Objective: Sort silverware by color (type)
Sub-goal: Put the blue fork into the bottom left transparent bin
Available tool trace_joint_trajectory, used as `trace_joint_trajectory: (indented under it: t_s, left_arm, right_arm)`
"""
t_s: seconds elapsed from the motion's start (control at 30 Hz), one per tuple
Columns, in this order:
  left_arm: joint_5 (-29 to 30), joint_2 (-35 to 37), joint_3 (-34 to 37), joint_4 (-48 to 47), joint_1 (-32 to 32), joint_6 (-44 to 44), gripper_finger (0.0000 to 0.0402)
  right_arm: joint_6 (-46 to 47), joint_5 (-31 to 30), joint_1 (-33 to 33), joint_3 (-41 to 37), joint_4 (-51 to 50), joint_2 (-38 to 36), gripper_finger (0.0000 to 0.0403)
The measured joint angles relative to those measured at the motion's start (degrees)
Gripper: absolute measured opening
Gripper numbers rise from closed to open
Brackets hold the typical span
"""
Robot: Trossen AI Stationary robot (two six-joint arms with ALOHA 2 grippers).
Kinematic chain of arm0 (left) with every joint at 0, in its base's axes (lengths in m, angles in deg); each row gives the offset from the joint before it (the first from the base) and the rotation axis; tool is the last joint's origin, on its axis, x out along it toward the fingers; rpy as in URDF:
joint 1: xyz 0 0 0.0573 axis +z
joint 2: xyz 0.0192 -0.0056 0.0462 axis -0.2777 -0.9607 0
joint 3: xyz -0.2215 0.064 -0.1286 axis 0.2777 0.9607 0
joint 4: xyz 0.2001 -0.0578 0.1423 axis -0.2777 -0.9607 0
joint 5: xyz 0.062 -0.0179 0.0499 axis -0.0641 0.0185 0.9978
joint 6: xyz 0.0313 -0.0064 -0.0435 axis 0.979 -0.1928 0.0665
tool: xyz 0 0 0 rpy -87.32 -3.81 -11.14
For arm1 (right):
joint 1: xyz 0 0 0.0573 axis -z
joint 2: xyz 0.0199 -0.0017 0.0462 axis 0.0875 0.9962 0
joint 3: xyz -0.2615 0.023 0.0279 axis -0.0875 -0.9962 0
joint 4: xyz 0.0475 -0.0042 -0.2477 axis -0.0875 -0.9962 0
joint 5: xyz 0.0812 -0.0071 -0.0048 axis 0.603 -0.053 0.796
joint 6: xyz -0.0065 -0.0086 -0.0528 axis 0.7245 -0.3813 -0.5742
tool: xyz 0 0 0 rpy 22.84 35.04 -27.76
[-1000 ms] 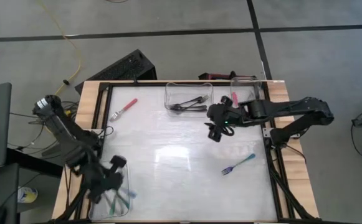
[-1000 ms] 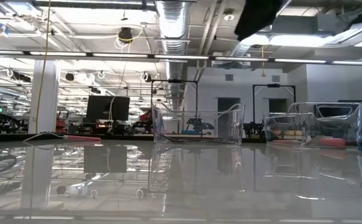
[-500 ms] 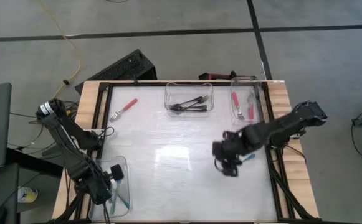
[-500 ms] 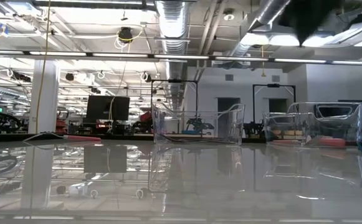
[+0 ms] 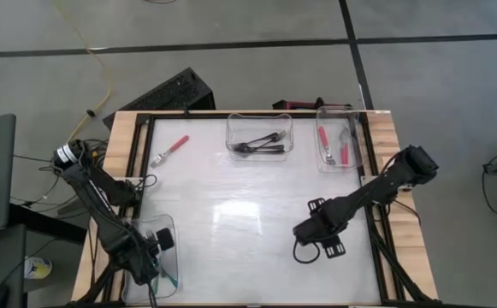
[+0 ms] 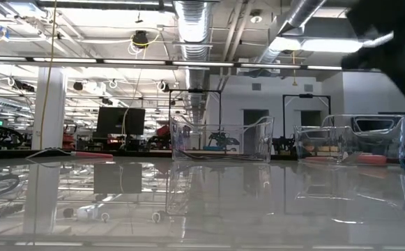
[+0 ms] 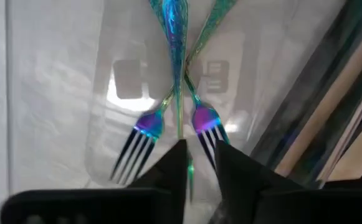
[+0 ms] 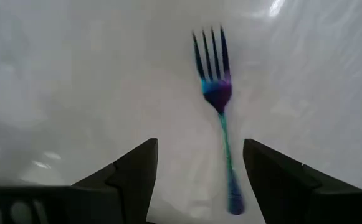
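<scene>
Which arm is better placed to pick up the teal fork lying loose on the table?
Right. The right gripper hangs open directly over the teal fork, fingers straddling its handle. The left gripper is down in the clear bin at the table's opposite corner.

Two bins (image 5: 259,134) (image 5: 339,137) stand along the worktop's (image 5: 231,214) far edge, a third (image 5: 156,261) at its near-left corner.

Both arms are black and slim-linked. The left arm (image 5: 94,192) bears a white band near its base; black cable loops beside the right gripper (image 5: 315,235).
</scene>
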State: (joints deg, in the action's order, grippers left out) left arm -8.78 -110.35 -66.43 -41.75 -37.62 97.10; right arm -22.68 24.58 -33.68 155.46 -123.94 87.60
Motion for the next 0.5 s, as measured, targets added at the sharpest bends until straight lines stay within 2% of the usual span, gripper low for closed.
trace_joint_trajectory:
  t_s: [0.17, 0.3, 0.5]
  left_arm:
    - [0.1, 0.0, -0.2, -0.5, -0.2, -5.1, 0.0120]
    - [0.7, 0.1, -3.6, -2.9, -0.2, -10.0, 0.0152]
    - [9.7, 0.1, -11.8, -6.4, -0.3, -16.0, 0.0156]
  right_arm:
    - [-2.7, -0.7, -0.1, -8.7, 5.5, -0.3, 0.0260]
    - [-3.3, -1.5, -0.2, -14.6, 9.6, -0.3, 0.0260]
    - [-3.3, -5.2, -0.2, -20.4, 18.7, -0.6, 0.0259]
